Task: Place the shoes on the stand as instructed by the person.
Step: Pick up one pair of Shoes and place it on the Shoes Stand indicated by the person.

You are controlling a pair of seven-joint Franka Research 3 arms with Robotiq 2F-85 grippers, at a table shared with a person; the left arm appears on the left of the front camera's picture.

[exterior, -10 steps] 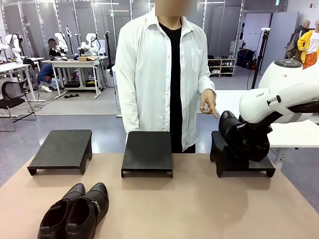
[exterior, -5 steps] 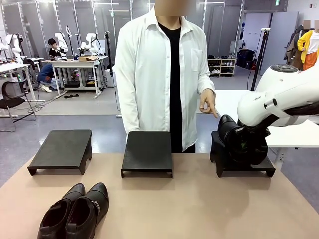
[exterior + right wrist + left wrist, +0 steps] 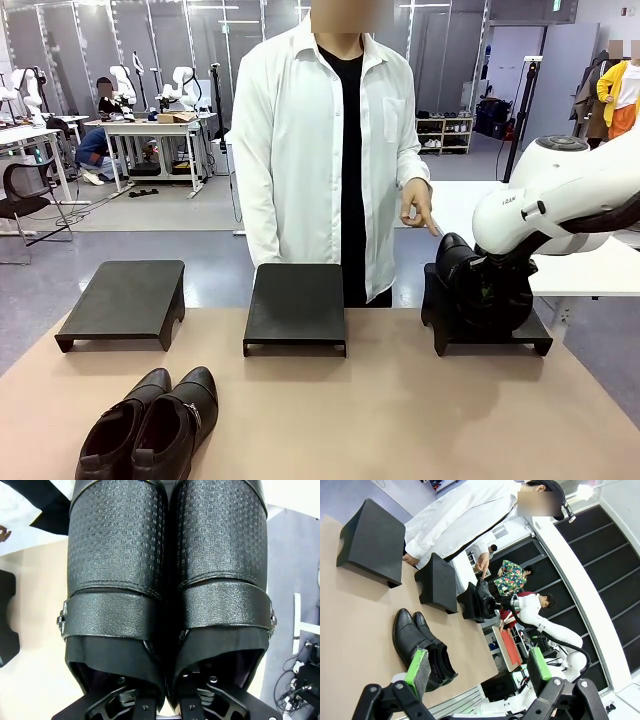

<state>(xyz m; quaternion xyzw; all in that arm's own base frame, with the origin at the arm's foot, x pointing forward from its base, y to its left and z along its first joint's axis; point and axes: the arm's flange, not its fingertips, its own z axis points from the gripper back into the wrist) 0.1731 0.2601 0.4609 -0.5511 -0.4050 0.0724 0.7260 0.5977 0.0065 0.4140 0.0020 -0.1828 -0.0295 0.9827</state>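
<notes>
One pair of black shoes point(image 3: 150, 425) lies on the table at the front left, also in the left wrist view point(image 3: 415, 640). My right gripper point(image 3: 167, 696) is shut on the second pair point(image 3: 165, 570), pinching the inner walls of both shoes together. That pair point(image 3: 462, 265) hangs low over the right stand point(image 3: 530, 335); whether it touches the stand I cannot tell. The person point(image 3: 320, 140) stands behind the table, one hand point(image 3: 420, 205) pointing down at that stand. My left gripper point(image 3: 477, 664) is open above the table, nothing between its green pads point(image 3: 417, 665).
Two more black stands sit along the far side of the table, one in the middle point(image 3: 296, 305) and one at the left point(image 3: 125, 300). The brown table surface point(image 3: 400, 420) spreads between them and the near pair.
My right arm has sunk a little with its pair, bringing the shoes lower onto the right stand. The person's pointing hand and the near pair have stayed put.
</notes>
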